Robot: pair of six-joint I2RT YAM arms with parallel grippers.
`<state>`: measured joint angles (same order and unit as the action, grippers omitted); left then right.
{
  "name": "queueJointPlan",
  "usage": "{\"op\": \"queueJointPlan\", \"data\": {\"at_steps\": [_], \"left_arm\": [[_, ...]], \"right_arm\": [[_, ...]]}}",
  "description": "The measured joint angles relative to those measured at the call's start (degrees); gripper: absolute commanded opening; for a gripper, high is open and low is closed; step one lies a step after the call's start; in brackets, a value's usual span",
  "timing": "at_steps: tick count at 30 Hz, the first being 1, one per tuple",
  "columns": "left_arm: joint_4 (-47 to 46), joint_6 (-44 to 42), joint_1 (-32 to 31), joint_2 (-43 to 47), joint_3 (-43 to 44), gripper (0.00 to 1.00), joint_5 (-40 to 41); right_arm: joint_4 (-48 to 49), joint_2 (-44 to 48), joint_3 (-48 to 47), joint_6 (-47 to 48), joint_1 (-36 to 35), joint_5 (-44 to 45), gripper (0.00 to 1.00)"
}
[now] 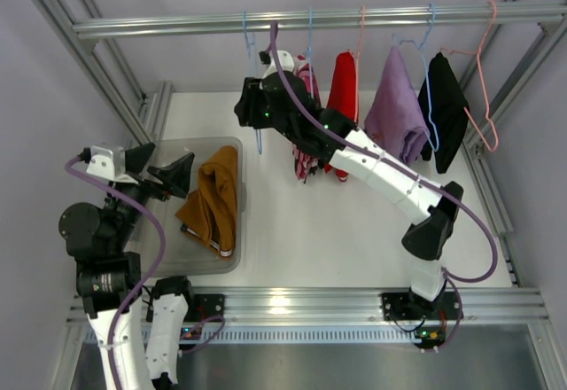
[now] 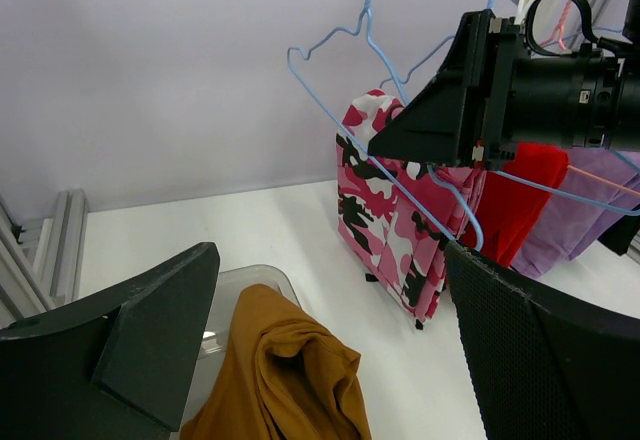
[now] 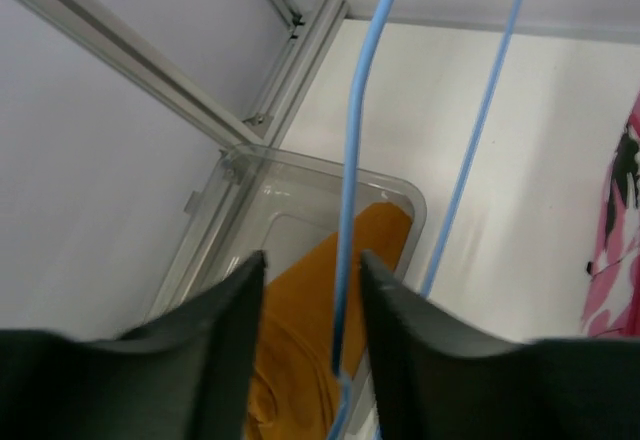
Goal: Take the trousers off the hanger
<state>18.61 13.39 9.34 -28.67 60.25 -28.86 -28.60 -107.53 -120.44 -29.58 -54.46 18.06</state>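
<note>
Position: straddling the hanger (image 3: 346, 180) with right gripper (image 3: 312, 260) part-open, clamping nothing. Hovering left gripper (image 1: 168, 161) wide open, empty, beside trousers (image 1: 215, 197) at left edge of table (image 1: 354, 230).

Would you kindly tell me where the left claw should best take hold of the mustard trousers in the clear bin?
Pinch the raised fold at the top of the trousers, coming down from above. The cloth humps up there, and the walls of the bin would probably block a sideways approach. The open left claw sits beside it.
</note>
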Motion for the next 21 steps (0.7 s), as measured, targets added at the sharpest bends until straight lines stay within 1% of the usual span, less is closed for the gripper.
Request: {"op": "queueJointPlan", "data": {"at_steps": [1,2,4,5,7,8,13,16,21], "left_arm": [[0.0,0.02,0.0,0.0,0.0,0.99,0.0],[0.0,0.02,0.0,0.0,0.0,0.99,0.0],[0.02,0.0,0.0,-0.02,0.0,0.99,-0.04],[0.04,-0.02,0.0,-0.11,0.02,0.99,-0.07],[1.49,-0.39,0.0,-0.96,0.85,0.99,-0.59],[3.15,-0.79,0.0,-1.95,1.99,0.99,-0.96],[10.99,-3.26,0.0,-9.79,9.73,0.99,-1.73],[16.98,-5.79,0.0,-14.71,13.42,0.99,-2.29],[24.72,-8.7,0.0,-20.65,16.37,0.99,-2.03]], "right_arm": [[0.2,0.13,0.55,-0.26,0.0,-0.44,0.54],[0.2,0.39,1.31,-0.46,0.0,-0.96,0.73],[0.17,1.14,3.23,-0.72,0.0,-2.05,0.82],[0.17,1.6,4.33,-0.72,0.0,-2.71,0.91],[0.02,2.71,6.1,-0.59,0.0,-3.52,0.98],[0.07,3.56,6.97,-0.33,0.0,-3.96,1.0],[0.2,11.93,12.87,3.34,0.0,-5.73,0.99],[1.4,20.68,17.79,7.37,0.0,-6.38,0.99],[4.92,34.36,24.15,15.3,0.04,-5.55,0.99]]}}
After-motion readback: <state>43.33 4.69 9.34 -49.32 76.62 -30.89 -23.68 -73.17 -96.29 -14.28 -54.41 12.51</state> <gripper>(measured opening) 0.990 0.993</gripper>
